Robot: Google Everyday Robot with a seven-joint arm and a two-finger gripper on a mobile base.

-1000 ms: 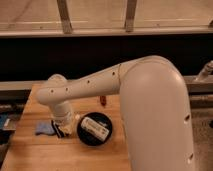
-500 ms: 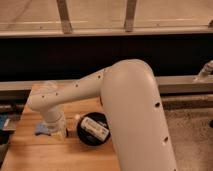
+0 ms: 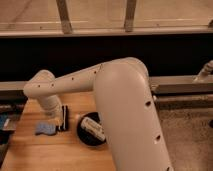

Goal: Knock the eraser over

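Wooden table (image 3: 30, 155): gripper (image 3: 59, 121) beside unlabelled eraser (image 3: 65, 117).

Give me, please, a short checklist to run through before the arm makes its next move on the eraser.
1. Eraser in view, upright on the wooden table: ok.
2. Gripper low beside the eraser: ok.
3. Gripper touching the eraser: cannot tell.
4. Blue soft piece close on the eraser's left, may get hit: not ok.
5. Black bowl with white bar apart on the right: ok.
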